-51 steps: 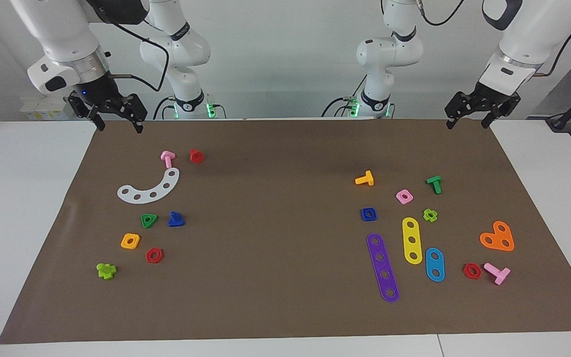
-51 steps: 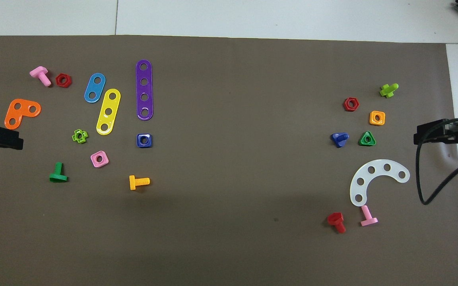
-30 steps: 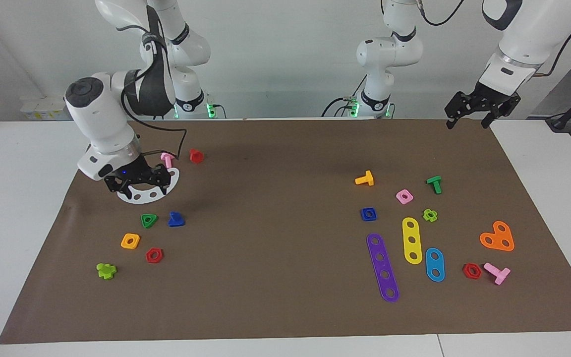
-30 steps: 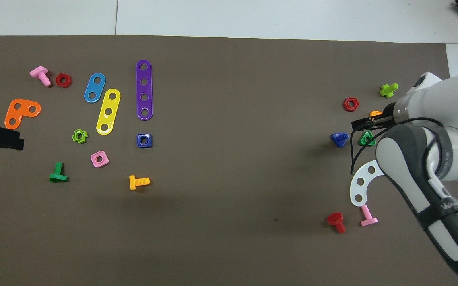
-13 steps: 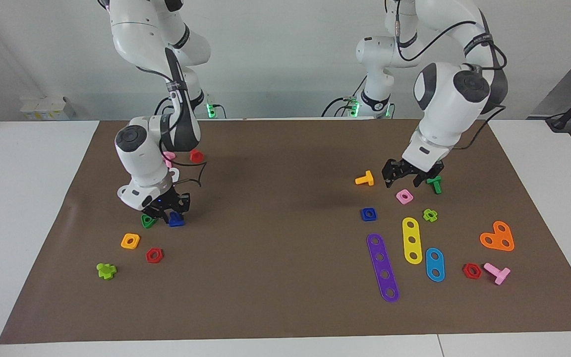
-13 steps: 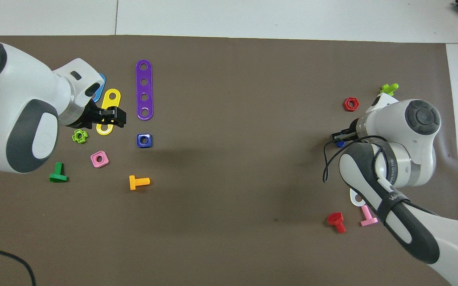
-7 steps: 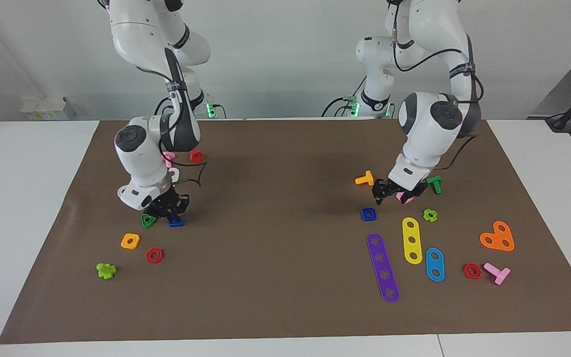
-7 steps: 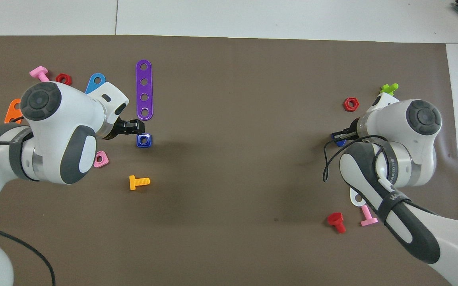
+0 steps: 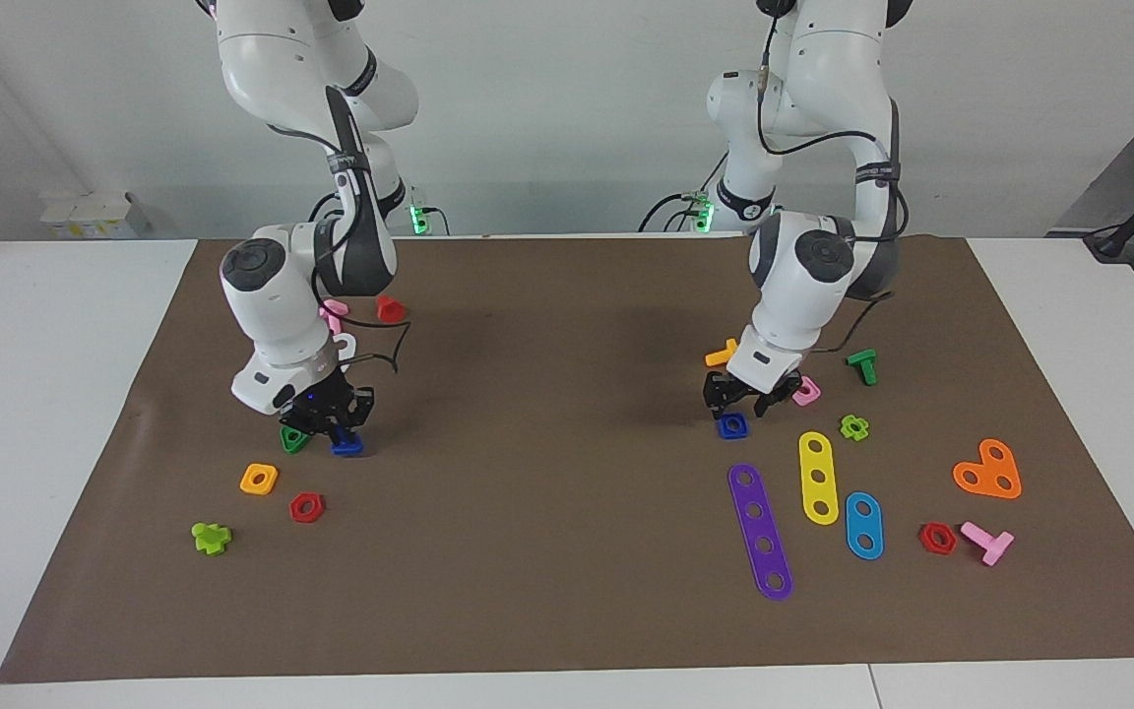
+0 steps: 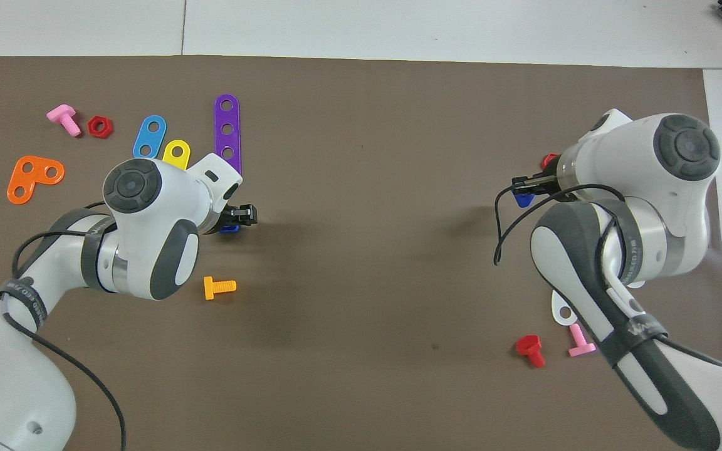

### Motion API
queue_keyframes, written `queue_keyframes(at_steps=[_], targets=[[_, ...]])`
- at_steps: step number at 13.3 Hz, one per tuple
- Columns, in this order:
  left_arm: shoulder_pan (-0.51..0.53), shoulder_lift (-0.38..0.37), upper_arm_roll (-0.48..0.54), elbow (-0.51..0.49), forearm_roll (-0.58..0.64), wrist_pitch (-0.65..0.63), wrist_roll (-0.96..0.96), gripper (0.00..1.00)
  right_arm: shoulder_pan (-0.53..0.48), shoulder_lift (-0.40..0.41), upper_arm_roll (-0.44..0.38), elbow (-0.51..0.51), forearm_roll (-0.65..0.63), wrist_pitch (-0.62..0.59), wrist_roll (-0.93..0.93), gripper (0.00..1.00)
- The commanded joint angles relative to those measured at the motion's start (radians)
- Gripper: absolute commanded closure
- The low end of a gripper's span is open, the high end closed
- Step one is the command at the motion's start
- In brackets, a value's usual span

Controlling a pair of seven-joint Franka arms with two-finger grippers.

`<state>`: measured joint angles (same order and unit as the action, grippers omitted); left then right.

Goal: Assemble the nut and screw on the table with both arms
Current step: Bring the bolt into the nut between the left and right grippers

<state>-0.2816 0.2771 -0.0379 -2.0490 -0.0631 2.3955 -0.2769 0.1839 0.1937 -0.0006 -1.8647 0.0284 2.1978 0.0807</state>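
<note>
The blue screw (image 9: 346,447) (image 10: 523,200) sits in the fingertips of my right gripper (image 9: 336,433) (image 10: 521,185), which is shut on it low over the brown mat (image 9: 547,512) of the table, beside a green triangular nut (image 9: 293,439). Toward the left arm's end, the blue square nut (image 9: 732,425) lies flat on the mat. My left gripper (image 9: 744,404) (image 10: 245,216) hangs just above it, open, with its fingers spread to either side. In the overhead view this gripper covers most of the nut (image 10: 229,229).
A pink nut (image 9: 805,394), an orange bolt (image 9: 722,354) and a green bolt (image 9: 862,366) lie close to the left gripper. Purple (image 9: 760,532), yellow (image 9: 818,478) and blue (image 9: 863,525) strips lie farther out. A yellow-orange nut (image 9: 259,479) and a red nut (image 9: 306,507) lie near the right gripper.
The left arm came down from near the mat's left edge to just over the blue nut, its fingers narrowing. The right gripper closed on the blue screw and shifted it slightly.
</note>
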Motion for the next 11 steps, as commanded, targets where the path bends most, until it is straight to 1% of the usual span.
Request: queue_keyframes(at_steps=[1, 2, 3, 5, 7, 9, 10, 11], targets=[[0.002, -0.001, 0.012, 0.003, 0.032, 0.011, 0.01, 0.29, 0.084, 0.023, 0.008, 0.058, 0.011, -0.012, 0.126, 1.0], [0.002, 0.001, 0.012, 0.001, 0.048, 0.011, 0.01, 0.29, 0.124, 0.029, 0.008, 0.065, 0.015, -0.001, 0.169, 1.0], [0.002, 0.002, 0.012, -0.002, 0.048, 0.013, 0.011, 0.29, 0.182, 0.061, 0.008, 0.087, 0.012, 0.023, 0.233, 1.0], [0.001, 0.016, 0.012, -0.011, 0.054, 0.019, 0.011, 0.31, 0.261, 0.117, 0.007, 0.125, 0.001, 0.078, 0.362, 1.0], [-0.005, 0.022, 0.012, -0.014, 0.054, 0.025, 0.011, 0.34, 0.298, 0.145, 0.007, 0.133, 0.002, 0.149, 0.416, 1.0], [-0.004, 0.024, 0.012, -0.019, 0.055, 0.024, 0.027, 0.37, 0.339, 0.167, 0.007, 0.133, 0.001, 0.178, 0.453, 1.0], [-0.002, 0.024, 0.012, -0.02, 0.055, 0.022, 0.037, 0.41, 0.362, 0.193, 0.007, 0.134, 0.002, 0.203, 0.471, 1.0], [-0.001, 0.024, 0.012, -0.02, 0.055, 0.021, 0.041, 0.47, 0.386, 0.226, 0.005, 0.136, -0.001, 0.247, 0.5, 1.0]])
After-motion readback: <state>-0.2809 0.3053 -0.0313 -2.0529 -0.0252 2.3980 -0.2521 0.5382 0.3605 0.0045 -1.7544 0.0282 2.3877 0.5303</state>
